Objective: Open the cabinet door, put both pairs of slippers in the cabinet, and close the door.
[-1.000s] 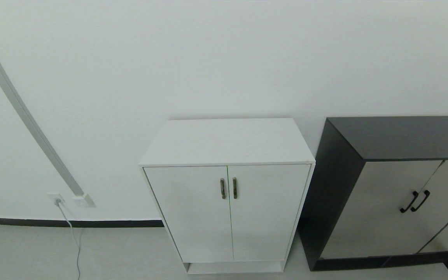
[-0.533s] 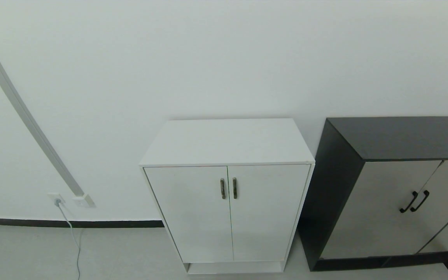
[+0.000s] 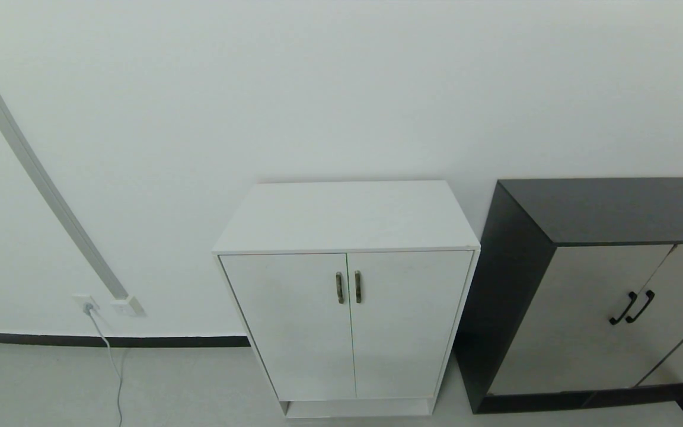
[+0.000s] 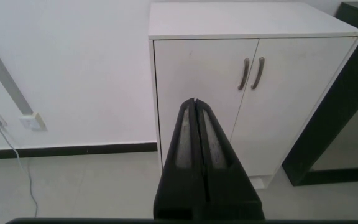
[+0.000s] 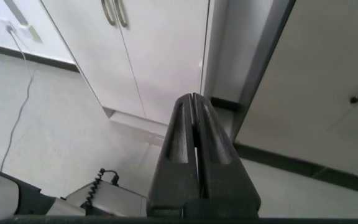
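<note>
A black cabinet [image 3: 513,284] with pale doors and two black handles [image 3: 632,307] fills the right of the frame against a white wall [image 3: 318,89], while at the left a grey conduit [image 3: 39,172] slants down to a wall socket [image 3: 85,302], whose cable [image 3: 113,367] drops past the dark baseboard [image 3: 158,341] onto the grey floor [image 3: 39,385].

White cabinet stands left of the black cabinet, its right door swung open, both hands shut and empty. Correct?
No. On the white cabinet the right door is closed, flush with the left door, as the head view shows. The rest holds: it stands left of the black cabinet, and the left hand and right hand are shut and empty.
</note>
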{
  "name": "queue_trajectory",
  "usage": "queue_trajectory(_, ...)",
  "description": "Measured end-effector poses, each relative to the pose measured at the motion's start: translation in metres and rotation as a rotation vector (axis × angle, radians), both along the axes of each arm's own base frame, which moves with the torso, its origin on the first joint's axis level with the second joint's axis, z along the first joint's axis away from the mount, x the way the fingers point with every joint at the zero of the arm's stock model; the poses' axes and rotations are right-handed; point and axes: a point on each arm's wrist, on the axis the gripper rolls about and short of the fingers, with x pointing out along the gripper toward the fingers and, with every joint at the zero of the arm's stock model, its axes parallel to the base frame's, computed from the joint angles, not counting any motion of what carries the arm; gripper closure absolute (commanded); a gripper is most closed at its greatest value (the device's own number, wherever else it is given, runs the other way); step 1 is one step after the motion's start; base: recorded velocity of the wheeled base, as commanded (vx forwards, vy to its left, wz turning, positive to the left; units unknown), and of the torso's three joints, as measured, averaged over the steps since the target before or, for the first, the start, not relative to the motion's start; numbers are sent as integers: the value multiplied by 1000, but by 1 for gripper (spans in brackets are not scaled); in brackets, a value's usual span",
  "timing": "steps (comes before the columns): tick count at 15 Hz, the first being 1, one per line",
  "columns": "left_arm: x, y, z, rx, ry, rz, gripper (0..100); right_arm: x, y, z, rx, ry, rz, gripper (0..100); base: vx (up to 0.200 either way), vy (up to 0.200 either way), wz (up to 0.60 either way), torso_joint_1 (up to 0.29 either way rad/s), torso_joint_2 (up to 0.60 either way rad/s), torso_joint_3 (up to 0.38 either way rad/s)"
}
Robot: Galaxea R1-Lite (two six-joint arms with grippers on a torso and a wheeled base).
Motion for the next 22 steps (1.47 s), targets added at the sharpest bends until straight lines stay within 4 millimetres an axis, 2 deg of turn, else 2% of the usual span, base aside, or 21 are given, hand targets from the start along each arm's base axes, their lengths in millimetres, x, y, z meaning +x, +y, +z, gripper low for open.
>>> queue_trajectory(5,0,0,0,0,0,0,100,3,1,-5,-13,22,-15,100,0,0,0,0,0,0)
queue_trajectory(10,0,0,0,0,0,0,100,4,2,-5,-15,31,-256,100,0,0,0,0,0,0)
queue_trajectory(12,0,0,0,0,0,0,100,0,2,-6,-9,-14,-299,100,0,0,0,0,0,0)
queue_trajectory(17,0,0,0,0,0,0,100,-8,3,-7,13,-122,-303,100,0,0,0,0,0,0)
queue_trajectory(20,0,0,0,1,0,-1,100,-11,3,-8,35,-154,-214,100,0,0,0,0,0,0)
queue_trajectory(22,0,0,0,2,0,-1,100,-13,2,-8,38,-179,-242,100,0,0,0,0,0,0)
